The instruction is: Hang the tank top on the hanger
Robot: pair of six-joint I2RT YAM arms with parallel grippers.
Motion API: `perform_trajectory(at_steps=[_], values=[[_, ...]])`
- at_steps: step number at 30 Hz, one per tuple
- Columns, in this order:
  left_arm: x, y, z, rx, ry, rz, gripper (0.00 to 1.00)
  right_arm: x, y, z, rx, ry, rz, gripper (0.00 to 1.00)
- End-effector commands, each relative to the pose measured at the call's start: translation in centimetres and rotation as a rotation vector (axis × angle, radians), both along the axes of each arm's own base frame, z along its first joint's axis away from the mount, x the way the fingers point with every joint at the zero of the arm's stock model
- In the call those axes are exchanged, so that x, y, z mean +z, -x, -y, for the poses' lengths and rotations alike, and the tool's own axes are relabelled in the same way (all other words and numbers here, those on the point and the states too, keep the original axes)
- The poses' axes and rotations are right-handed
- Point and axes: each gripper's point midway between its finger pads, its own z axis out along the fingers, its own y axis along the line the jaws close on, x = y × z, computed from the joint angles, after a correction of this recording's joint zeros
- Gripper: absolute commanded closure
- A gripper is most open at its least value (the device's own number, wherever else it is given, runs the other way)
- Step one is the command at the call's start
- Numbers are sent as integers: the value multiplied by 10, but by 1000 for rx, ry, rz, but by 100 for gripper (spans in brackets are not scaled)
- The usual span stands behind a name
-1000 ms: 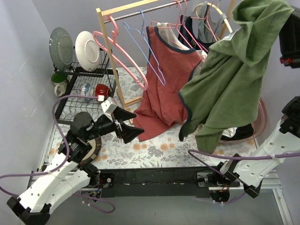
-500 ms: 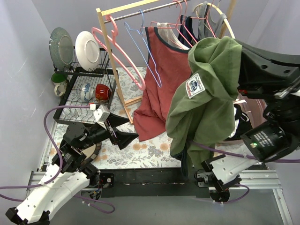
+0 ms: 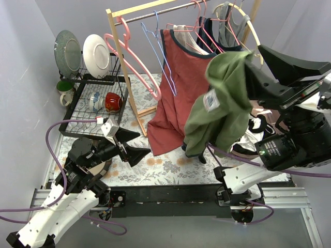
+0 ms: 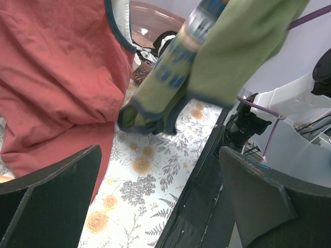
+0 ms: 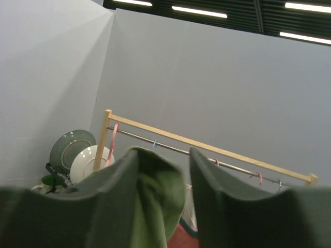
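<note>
The olive-green tank top [image 3: 222, 98] hangs bunched from the tips of my right gripper [image 3: 249, 66], high over the right of the table, its lower hem dangling above the flowered cloth. In the right wrist view the jaws stand apart; the tank top [image 5: 155, 206] lies between them, against the left finger [image 5: 111, 191], with a gap beside the right one. The light-blue wire hanger [image 3: 158, 51] hangs on the rail, left of the rust-red tank top [image 3: 178, 93]. My left gripper [image 3: 135, 143] is open and empty, low at the left, pointing at the tank top [image 4: 227, 46].
Pink hangers [image 3: 132, 57] and a cream hanger [image 3: 248, 20] hang on the wooden-framed rail [image 3: 150, 6]. A black dish rack [image 3: 88, 98] with plates and cups stands at the back left. A round pink basin [image 3: 288, 132] with clothes sits at the right.
My right arm swung down and leftward, bringing the tank top toward the rail. Its jaws have parted. The left gripper has sunk a little and stays open.
</note>
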Motion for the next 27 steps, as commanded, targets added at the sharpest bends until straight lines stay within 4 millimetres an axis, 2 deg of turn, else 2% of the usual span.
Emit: perform_trajectory(at_steps=[1, 4, 9, 12, 13, 16, 20, 22, 23, 24, 25, 26, 27], values=[[-4, -3, 1, 5, -10, -13, 2, -36, 15, -44, 177, 0, -169, 36], [-5, -2, 1, 2, -9, -18, 2, -27, 4, -19, 140, -52, -185, 27], [-8, -3, 4, -12, -21, -33, 2, -20, -10, 15, 86, -100, -195, 23], [-9, -5, 8, -24, -29, -47, 2, -8, -21, 51, 55, -188, -218, 22], [-7, -5, 9, -26, -24, -45, 2, -5, -27, 71, 52, -235, -231, 22], [-6, -7, 13, -40, -18, -48, 2, -3, -32, 100, 82, -307, -237, 20], [-7, -12, 21, -64, -21, -73, 2, 7, -29, 112, 141, -279, -220, 19], [-11, -15, 27, -82, -25, -99, 2, 17, -36, 133, 107, -284, -206, 18], [-12, -16, 29, -86, -23, -106, 2, 20, -43, 139, 140, -290, -222, 18], [-15, -17, 31, -89, -22, -131, 2, 13, -59, 144, 180, -284, -284, 18], [-14, -17, 33, -99, -16, -132, 2, 12, -90, 158, 268, -407, -376, 19], [-14, -18, 34, -99, -15, -137, 2, -16, -122, 133, 375, -319, -457, 20], [-14, -18, 34, -99, -13, -141, 2, -36, -141, 117, 432, -276, -513, 21]])
